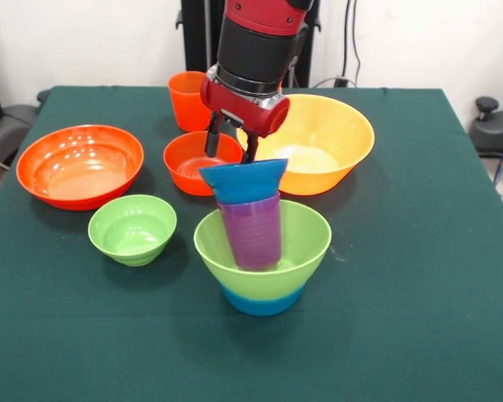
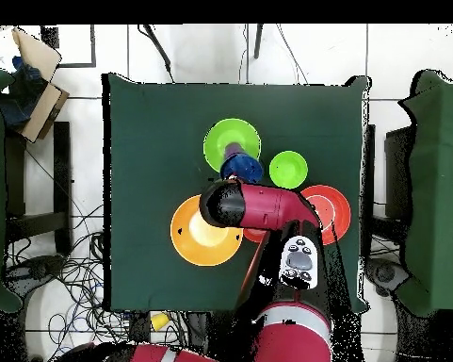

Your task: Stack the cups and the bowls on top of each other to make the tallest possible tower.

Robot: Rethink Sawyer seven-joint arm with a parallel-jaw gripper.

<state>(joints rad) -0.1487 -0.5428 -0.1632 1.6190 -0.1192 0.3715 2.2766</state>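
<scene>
The tower stands at the table's middle front: a light green bowl (image 1: 302, 243) nested on a light blue bowl (image 1: 262, 301), with the purple cup (image 1: 253, 230) upright inside. A dark blue bowl (image 1: 245, 180) sits tilted on the cup's mouth. My gripper (image 1: 229, 157) hangs right above the dark blue bowl's far rim, fingers spread apart, one tip at the rim. In the overhead view the arm covers the gripper; the dark blue bowl (image 2: 241, 168) and light green bowl (image 2: 216, 141) show. The orange-red cup (image 1: 187, 100) stands at the back. The yellow cup is out of view.
A large red-orange bowl (image 1: 80, 165) is at the left, a small light green bowl (image 1: 132, 228) in front of it. A medium red-orange bowl (image 1: 189, 163) and a large yellow-orange bowl (image 1: 335, 134) stand behind the tower. Other green-covered tables flank the table in the overhead view.
</scene>
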